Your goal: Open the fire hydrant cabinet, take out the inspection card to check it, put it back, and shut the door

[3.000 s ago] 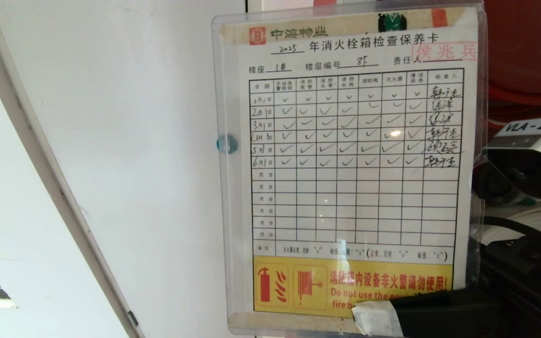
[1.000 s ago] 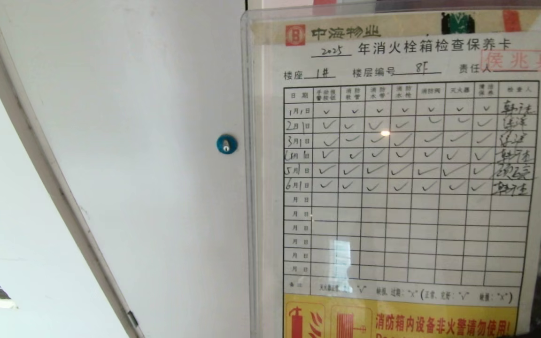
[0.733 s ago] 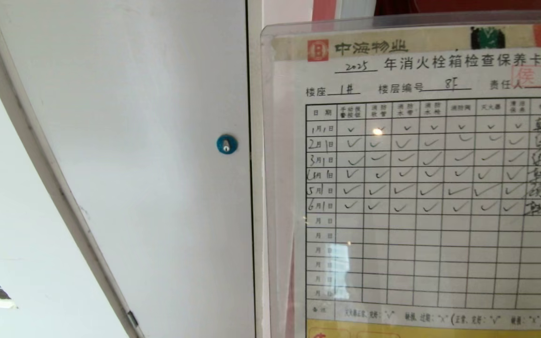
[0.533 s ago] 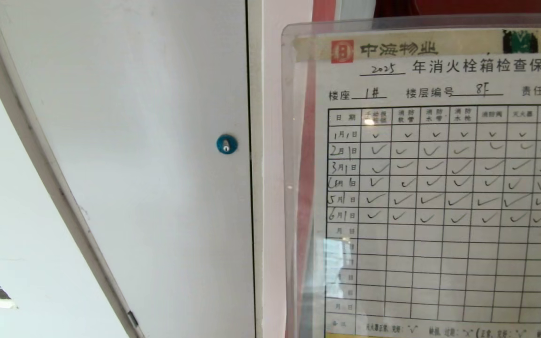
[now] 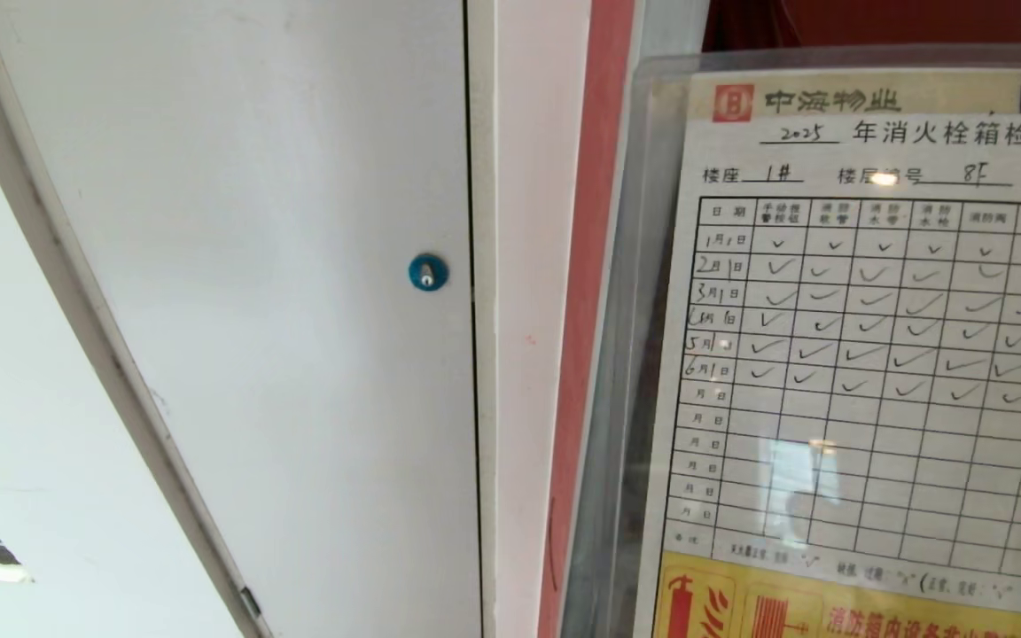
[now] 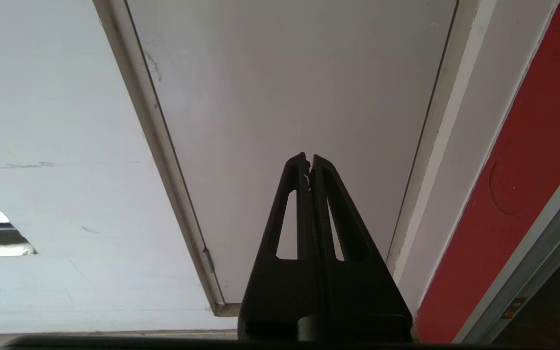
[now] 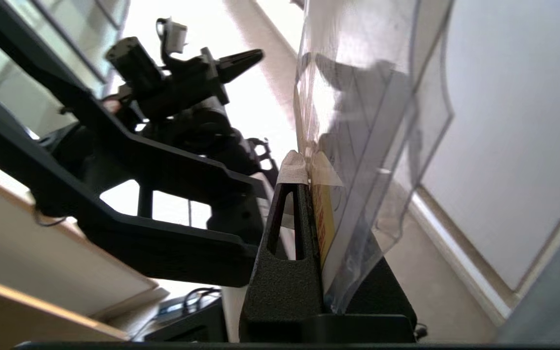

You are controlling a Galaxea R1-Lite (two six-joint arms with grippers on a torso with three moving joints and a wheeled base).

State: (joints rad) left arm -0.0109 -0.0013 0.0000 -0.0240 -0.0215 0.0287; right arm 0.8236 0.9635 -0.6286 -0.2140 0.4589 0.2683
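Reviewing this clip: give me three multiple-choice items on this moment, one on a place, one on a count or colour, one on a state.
1. Where does the inspection card sit in the head view?
A. right side, running off the edge
B. far left
C. over the round lock

2. How many dated rows on the card carry check marks?
A. three
B. six
C. twelve

3. What state is the right gripper in?
A. open and empty
B. shut on the card's lower edge
C. shut on the lock

Key: 1 A, the card fills the right side, clear of the blue round lock. 2 B, six rows are ticked and the rest are blank. 3 B, the sleeve's edge is pinched between its fingers.
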